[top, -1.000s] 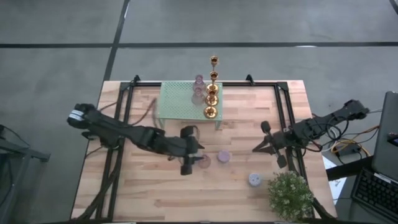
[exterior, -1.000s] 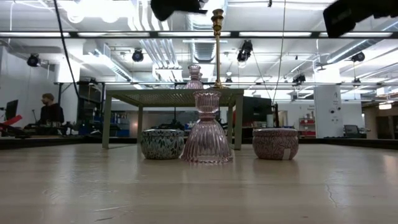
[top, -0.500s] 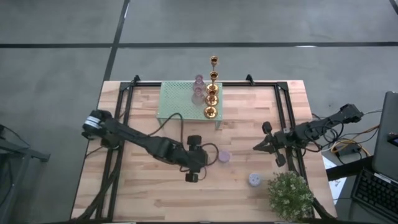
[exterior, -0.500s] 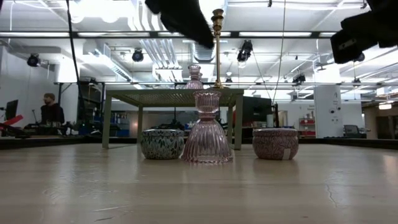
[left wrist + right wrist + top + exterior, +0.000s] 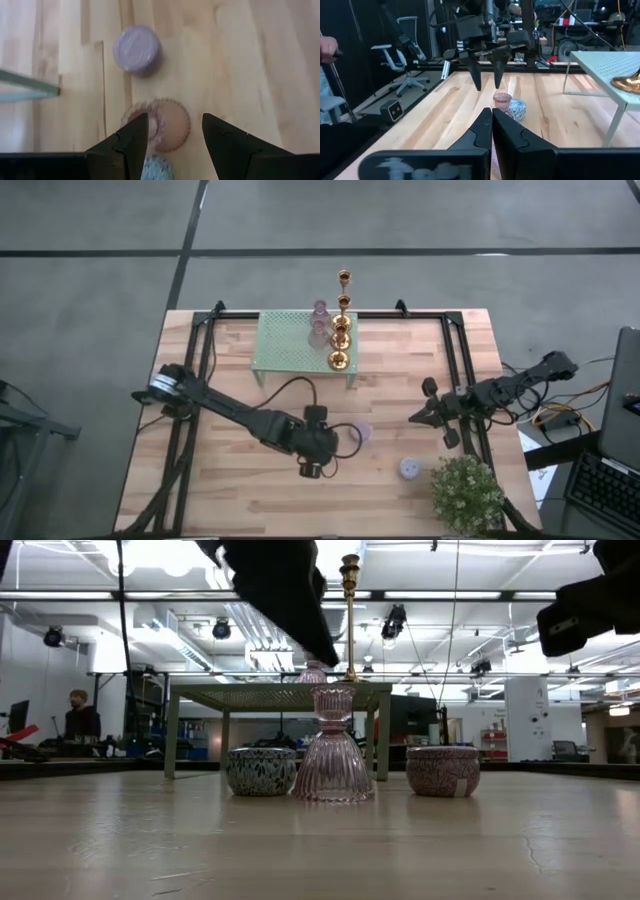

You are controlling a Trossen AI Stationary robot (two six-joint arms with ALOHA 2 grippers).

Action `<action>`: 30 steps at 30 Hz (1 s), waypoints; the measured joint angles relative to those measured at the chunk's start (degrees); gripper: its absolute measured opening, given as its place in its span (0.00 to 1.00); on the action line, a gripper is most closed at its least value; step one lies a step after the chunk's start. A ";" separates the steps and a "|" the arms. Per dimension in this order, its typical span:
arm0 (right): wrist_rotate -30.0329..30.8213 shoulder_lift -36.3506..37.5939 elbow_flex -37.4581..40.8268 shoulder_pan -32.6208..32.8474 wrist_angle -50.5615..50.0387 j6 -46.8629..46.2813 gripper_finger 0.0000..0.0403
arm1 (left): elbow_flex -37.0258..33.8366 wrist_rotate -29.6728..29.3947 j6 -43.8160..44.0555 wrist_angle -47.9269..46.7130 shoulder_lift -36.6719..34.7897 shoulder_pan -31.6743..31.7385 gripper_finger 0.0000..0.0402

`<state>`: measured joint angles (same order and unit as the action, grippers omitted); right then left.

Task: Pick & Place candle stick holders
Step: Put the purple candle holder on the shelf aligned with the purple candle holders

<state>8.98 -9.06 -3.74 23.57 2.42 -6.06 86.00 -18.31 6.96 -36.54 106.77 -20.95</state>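
A ribbed pink glass candle stick holder (image 5: 333, 755) stands upright on its wide base in the middle of the table. My left gripper (image 5: 175, 120) hangs open just above it, slanting down, one finger to each side of its top (image 5: 502, 99), touching nothing. A lilac squat holder (image 5: 360, 432) sits just right of it. A blue patterned one (image 5: 260, 770) sits on the other side, hidden under my arm in the high view. My right gripper (image 5: 491, 117) is shut and holds nothing, level above the table's right side (image 5: 414, 418).
The mint-green rack (image 5: 290, 345) stands at the far middle with gold stick holders (image 5: 340, 340) and a pink glass one (image 5: 320, 320) on it. A grey-blue squat holder (image 5: 410, 469) and a potted plant (image 5: 467, 492) sit near right. A person (image 5: 80, 720) is far off.
My left gripper has come down and toward the near right, tipping steeper, until its open fingers stand over the pink glass holder. My right arm has sunk a little at the table's right side, its gripper still shut. No holder has moved.
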 joint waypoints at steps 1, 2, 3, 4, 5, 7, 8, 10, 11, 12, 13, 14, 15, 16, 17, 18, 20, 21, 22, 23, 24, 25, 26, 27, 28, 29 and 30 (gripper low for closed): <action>0.14 0.61 0.54 0.00 0.06 0.00 0.02 | -0.02 -0.50 0.44 -0.81 0.15 0.00 0.47; 0.57 1.12 1.10 0.00 -0.04 0.03 0.02 | -0.13 -1.27 0.68 -1.17 0.39 0.00 0.47; 1.41 1.62 1.59 0.01 -0.04 0.01 0.02 | -0.24 -2.06 0.79 -1.27 0.57 -0.04 0.47; 2.39 2.06 2.11 0.02 -0.02 -0.04 0.02 | -0.36 -2.24 0.85 -1.32 0.58 -0.04 0.47; 3.56 2.37 2.56 0.00 -0.09 -0.12 0.02 | -0.42 -2.34 0.80 -1.36 0.51 -0.04 0.47; 5.15 2.71 3.13 0.00 -0.03 -0.14 0.02 | -0.44 -2.73 0.61 -0.91 0.23 -0.04 0.47; 5.54 2.62 3.14 0.00 0.14 -0.14 0.02 | -0.46 -2.77 0.61 -1.00 0.21 -0.04 0.47; 6.07 2.69 3.14 0.00 0.17 0.03 0.02 | -0.95 -2.75 0.60 -0.86 0.38 -0.04 0.47; 6.18 2.69 3.14 0.00 0.15 0.44 0.02 | -1.12 -2.71 0.59 -0.96 0.57 -0.01 0.47; 6.22 2.66 3.14 0.01 0.15 1.17 0.02 | -1.28 -2.72 0.59 -0.93 0.80 0.00 0.47; 6.22 2.58 3.14 0.03 0.16 1.72 0.02 | -1.39 -2.72 0.59 -0.84 0.99 0.04 0.46; 6.22 2.51 3.14 0.04 0.19 2.09 0.02 | -1.53 -2.75 0.59 -0.71 1.15 0.07 0.45; 6.24 2.41 3.14 0.04 0.17 2.55 0.02 | -1.68 -2.77 0.59 -0.68 1.34 0.08 0.44; 6.24 2.25 3.14 0.04 0.15 3.16 0.02 | -1.80 -2.83 0.57 -0.41 1.60 0.14 0.43; 6.24 2.19 3.14 0.04 0.15 4.25 0.02 | -1.84 -2.83 0.57 0.04 1.97 0.24 0.41; 6.24 2.19 3.14 0.04 0.15 5.48 0.02 | -1.84 -2.81 0.55 0.46 2.33 0.28 0.39; 6.22 2.19 3.14 0.04 0.17 7.29 0.02 | -1.84 -2.99 0.12 0.89 3.12 0.40 0.36; 6.22 2.19 3.14 0.04 0.17 7.54 0.02 | -1.84 -3.09 -0.10 1.06 3.40 0.48 0.35; 6.20 2.18 3.14 0.04 0.15 7.38 0.02 | -1.84 -3.26 -0.42 1.15 3.66 0.48 0.33; 6.20 2.07 3.14 0.04 0.15 6.52 0.02 | -1.84 -3.28 -0.61 1.19 3.80 0.52 0.32; 6.20 1.99 3.14 0.04 0.17 5.37 0.02 | -1.81 -3.37 -0.79 1.20 3.88 0.55 0.31; 6.17 1.90 3.14 0.04 0.15 4.45 0.02 | -1.81 -3.75 -0.79 1.28 4.02 0.55 0.30; 6.18 1.79 3.14 0.04 0.15 3.74 0.02 | -1.81 -4.48 -0.72 1.41 4.06 0.55 0.30; 6.18 1.75 3.14 0.04 0.15 3.34 0.02 | -1.81 -4.90 -0.72 1.41 4.04 0.52 0.29; 6.14 1.73 3.14 0.04 0.15 3.27 0.02 | -1.81 -5.01 -0.68 1.41 3.96 0.54 0.28; 6.14 1.73 3.14 0.04 0.15 3.27 0.02 | -1.81 -5.24 -0.50 1.43 3.84 0.55 0.26; 6.13 1.74 3.14 0.04 0.15 3.28 0.02 | -1.81 -5.36 -0.44 1.43 3.70 0.55 0.24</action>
<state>15.11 -7.32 -0.60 23.62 2.57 -2.78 84.18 -23.67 6.52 -35.11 110.46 -20.40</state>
